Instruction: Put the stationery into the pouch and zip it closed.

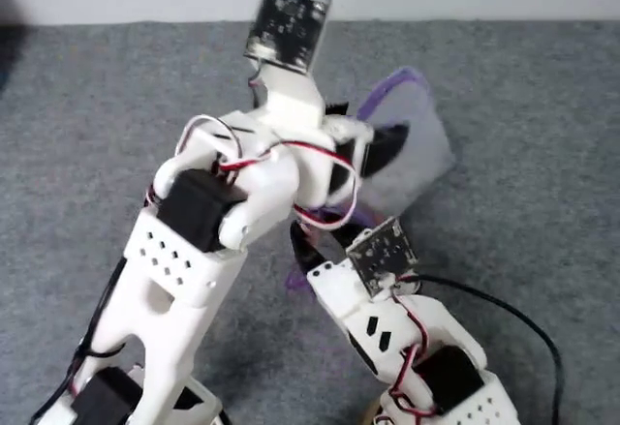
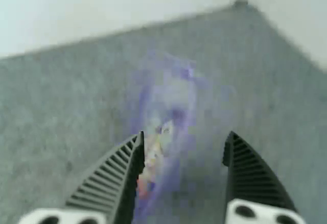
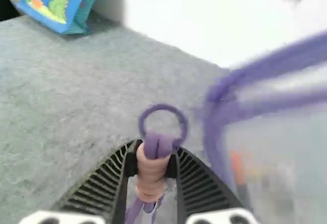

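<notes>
**Right jaws pinch the zip pull; left jaws spread around the pouch**

The pouch (image 1: 415,144) is soft, translucent plastic edged with a purple zip band, and it is held up above a grey, felt-like mat (image 1: 542,76). Through its wall the right wrist view shows an orange, stick-shaped piece of stationery (image 3: 236,165). The left wrist view shows a blurred streak of mixed colours inside; what these items are cannot be told.

The right gripper (image 3: 156,150) has its ribbed black jaws pressed onto the zip pull (image 3: 153,143), a purple cord loop topped by a thin ring, with a peach-coloured bead (image 3: 150,179) below. The pouch sits just beside these jaws.

The left gripper (image 2: 184,134) has its jaws spread wide, and the pouch lies between and beyond their tips. Whether they touch it cannot be told.
</notes>
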